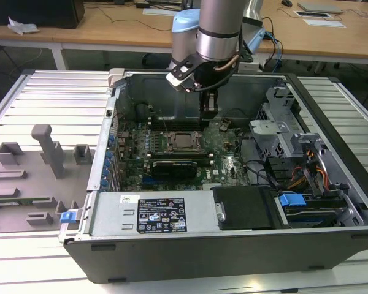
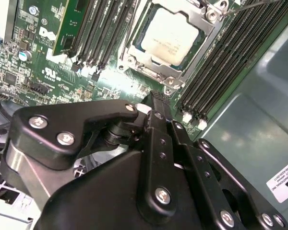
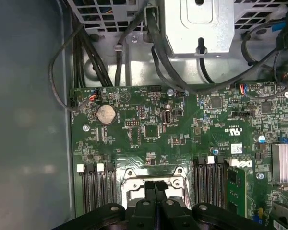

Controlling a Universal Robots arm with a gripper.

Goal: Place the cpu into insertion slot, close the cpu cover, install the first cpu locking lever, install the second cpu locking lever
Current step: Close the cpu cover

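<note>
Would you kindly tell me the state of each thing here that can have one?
Small square silvery-grey cpu: seated in the square dark-framed insertion slot, top face showing.
Thin square grey metal cpu cover: lowered flat around the cpu.
Black tool: shut, holding nothing, above the board beside the slot.
Black computer case: open, side panel off.
</note>
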